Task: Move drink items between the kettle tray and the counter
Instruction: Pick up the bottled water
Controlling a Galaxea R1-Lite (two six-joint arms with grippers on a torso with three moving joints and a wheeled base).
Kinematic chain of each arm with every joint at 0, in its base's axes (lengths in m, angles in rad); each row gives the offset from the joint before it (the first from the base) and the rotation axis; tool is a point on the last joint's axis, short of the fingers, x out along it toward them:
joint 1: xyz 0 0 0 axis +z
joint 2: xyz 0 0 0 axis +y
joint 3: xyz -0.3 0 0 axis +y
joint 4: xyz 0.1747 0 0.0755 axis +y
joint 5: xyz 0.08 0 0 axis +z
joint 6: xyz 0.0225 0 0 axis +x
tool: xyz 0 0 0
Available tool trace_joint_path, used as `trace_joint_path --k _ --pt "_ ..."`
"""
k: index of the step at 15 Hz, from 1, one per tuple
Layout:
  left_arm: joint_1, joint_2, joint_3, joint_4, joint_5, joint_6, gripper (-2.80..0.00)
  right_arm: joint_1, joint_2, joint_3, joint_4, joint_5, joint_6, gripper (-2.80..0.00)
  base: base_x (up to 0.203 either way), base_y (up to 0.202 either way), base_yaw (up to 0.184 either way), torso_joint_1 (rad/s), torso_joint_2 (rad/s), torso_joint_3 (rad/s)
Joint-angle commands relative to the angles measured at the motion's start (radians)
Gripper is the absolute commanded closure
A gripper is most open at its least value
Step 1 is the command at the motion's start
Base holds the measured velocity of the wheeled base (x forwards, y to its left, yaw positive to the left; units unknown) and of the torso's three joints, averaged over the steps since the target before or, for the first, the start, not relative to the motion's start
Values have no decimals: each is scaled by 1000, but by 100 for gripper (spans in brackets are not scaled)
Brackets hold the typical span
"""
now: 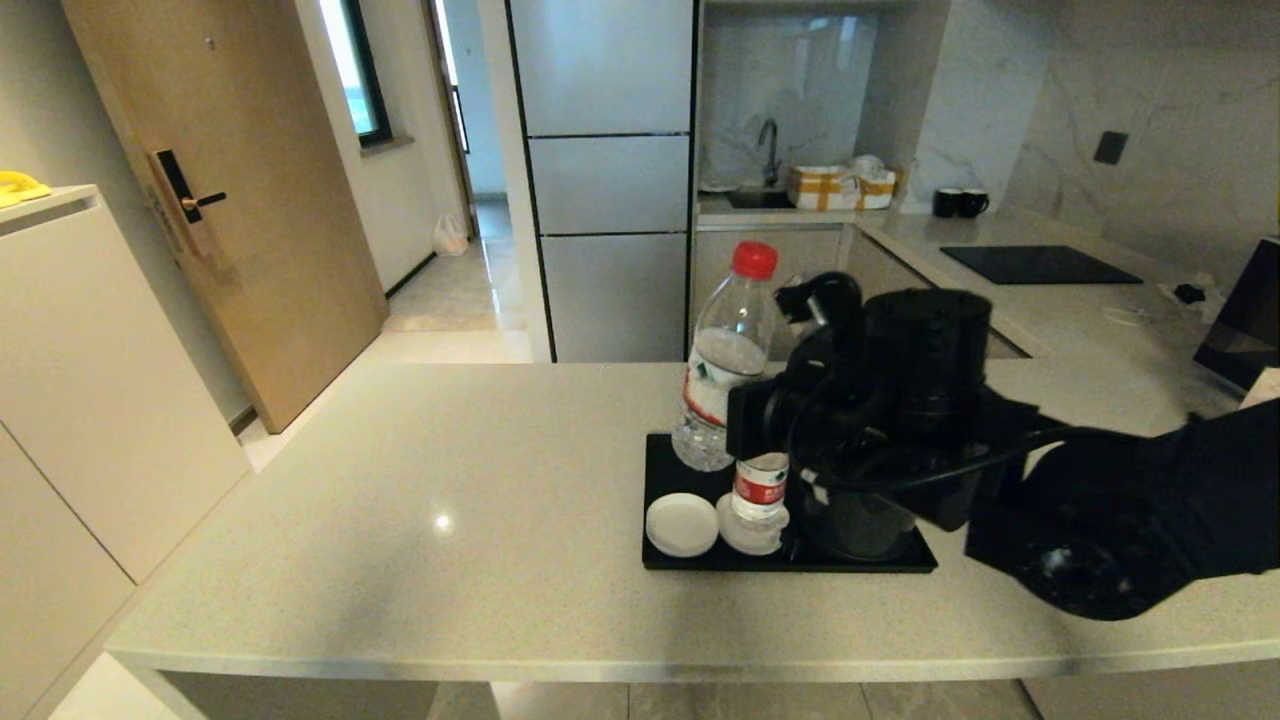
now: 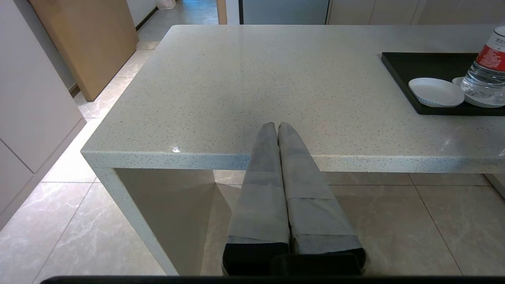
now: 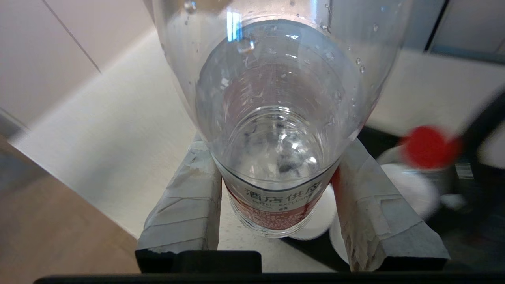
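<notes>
Right, positions as they stand:
Right hand (image 3: 276, 205): closed around a water bottle (image 1: 722, 360), one taped finger (image 3: 185, 213) on each side of the label, pressing against it.
Held bottle: upright in the head view, red cap on top, clear of the tray floor and raised over the tray's far-left part (water fills roughly the lower two thirds).
Second bottle (image 1: 760, 490): standing on the tray, resting on a white coaster (image 1: 750, 535), just in front of the raised one; most of it is hidden behind the right arm in the head view, and its red cap (image 3: 428, 146) shows blurred in the right wrist view.
Kettle tray (image 1: 700, 562): black, low-rimmed, lying on the surface (image 1: 450, 500) right of centre.
Free coaster (image 1: 682, 524): round, white, on the tray's near-left corner, just beside the occupied coaster.
Kettle (image 1: 925, 340): dark body behind the right arm, on the tray's right side, largely covered.
Left hand (image 2: 277, 127): fingers pressed together, holding nothing, parked at the near edge of the surface, well apart from the tray.
</notes>
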Motion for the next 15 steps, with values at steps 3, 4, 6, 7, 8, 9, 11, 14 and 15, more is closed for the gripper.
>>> trace_joint_path --k 3,4,6,7,8,9,11,14,15 --pt "1 0 0 1 1 0 0 -160 -251 -170 337 -19 22 0 0 0 0 0 0 0" --pt "1 0 0 1 1 0 0 -222 -270 -216 396 -21 32 0 0 0 0 0 0 0" --pt "0 0 0 1 1 0 0 -352 -274 -333 512 -46 41 0 0 0 0 0 0 0" --pt "0 0 0 1 1 0 0 -416 -257 -404 578 -79 43 0 0 0 0 0 0 0" --pt "2 0 0 1 1 0 0 -486 -224 -484 656 -119 45 0 0 0 0 0 0 0" --pt "1 0 0 0 1 0 0 -559 -181 -560 731 -154 49 0 0 0 0 0 0 0" --pt "0 0 0 -1 1 0 0 -688 -61 -703 828 -210 59 0 0 0 0 0 0 0" --pt "0 0 0 0 1 0 0 -814 188 -903 867 -349 45 0 0 0 0 0 0 0" --pt "0 0 0 1 1 0 0 -842 261 -938 854 -379 16 0 0 0 0 0 0 0"
